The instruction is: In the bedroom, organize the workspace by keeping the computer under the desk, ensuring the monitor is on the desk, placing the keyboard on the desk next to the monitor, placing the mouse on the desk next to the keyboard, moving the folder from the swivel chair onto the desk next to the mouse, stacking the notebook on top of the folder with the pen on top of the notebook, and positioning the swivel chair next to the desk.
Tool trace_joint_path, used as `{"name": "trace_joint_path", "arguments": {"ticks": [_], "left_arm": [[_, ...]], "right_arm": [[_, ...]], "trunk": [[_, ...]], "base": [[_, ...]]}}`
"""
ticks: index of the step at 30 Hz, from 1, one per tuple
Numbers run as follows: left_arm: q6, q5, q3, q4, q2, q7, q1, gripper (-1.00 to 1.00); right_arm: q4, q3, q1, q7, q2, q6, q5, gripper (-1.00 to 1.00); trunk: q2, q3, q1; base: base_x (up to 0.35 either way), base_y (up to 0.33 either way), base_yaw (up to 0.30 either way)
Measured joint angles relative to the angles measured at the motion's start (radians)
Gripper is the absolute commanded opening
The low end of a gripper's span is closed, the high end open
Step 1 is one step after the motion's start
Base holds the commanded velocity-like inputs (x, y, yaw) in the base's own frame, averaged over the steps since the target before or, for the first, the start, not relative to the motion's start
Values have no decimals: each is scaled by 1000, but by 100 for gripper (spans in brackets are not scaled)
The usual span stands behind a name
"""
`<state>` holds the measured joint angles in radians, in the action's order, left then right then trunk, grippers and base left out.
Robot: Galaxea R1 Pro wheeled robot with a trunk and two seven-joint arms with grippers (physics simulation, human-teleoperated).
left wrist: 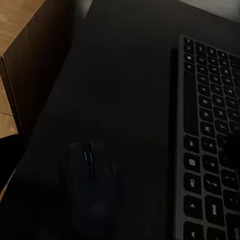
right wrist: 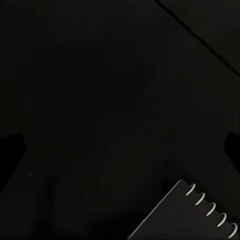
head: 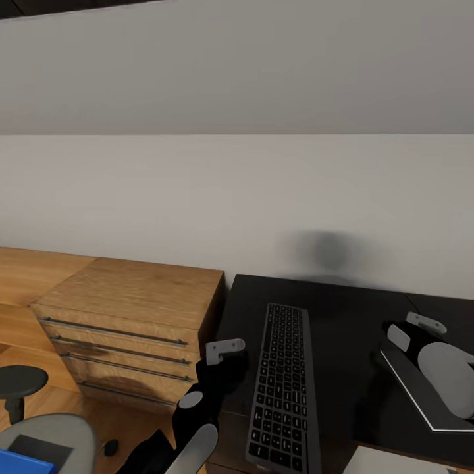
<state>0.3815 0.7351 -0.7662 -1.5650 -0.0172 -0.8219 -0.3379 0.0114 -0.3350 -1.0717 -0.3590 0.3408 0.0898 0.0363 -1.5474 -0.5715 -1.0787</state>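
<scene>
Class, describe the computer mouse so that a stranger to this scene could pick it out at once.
Find the black desk beside the wooden drawer chest. A long dark keyboard lies on it. The mouse sits on the desktop beside the keyboard: small, rounded, black, with a scroll wheel, unlike the flat keyed board.

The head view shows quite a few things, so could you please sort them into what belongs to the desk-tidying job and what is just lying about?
Job:
- desk
- keyboard, on the desk
- mouse, on the desk beside the keyboard
- notebook, spiral-bound, on the desk
- swivel chair
- folder, blue, on the chair

Lying about:
- drawer chest
- wall
</scene>
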Motion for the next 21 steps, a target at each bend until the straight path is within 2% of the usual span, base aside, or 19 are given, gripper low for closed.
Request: {"name": "trace_joint_path", "arguments": {"ticks": [7,13,21], "left_arm": [[-1,0,-6,-4,-2,-1,0,100],[-2,0,-7,-10,-3,-2,0,100],[-2,0,-6,-13,-2,-2,0,100]], "right_arm": [[1,2,0,-7,3,21,-1,100],[0,1,0,-43,3,26,-1,100],[1,1,0,-56,5,37,-1,100]], "trunk": [[0,0,0],[-42,-19,-23],[-98,-44,-54]], "base": [[8,0,0],[1,0,0],[0,0,0]]}}
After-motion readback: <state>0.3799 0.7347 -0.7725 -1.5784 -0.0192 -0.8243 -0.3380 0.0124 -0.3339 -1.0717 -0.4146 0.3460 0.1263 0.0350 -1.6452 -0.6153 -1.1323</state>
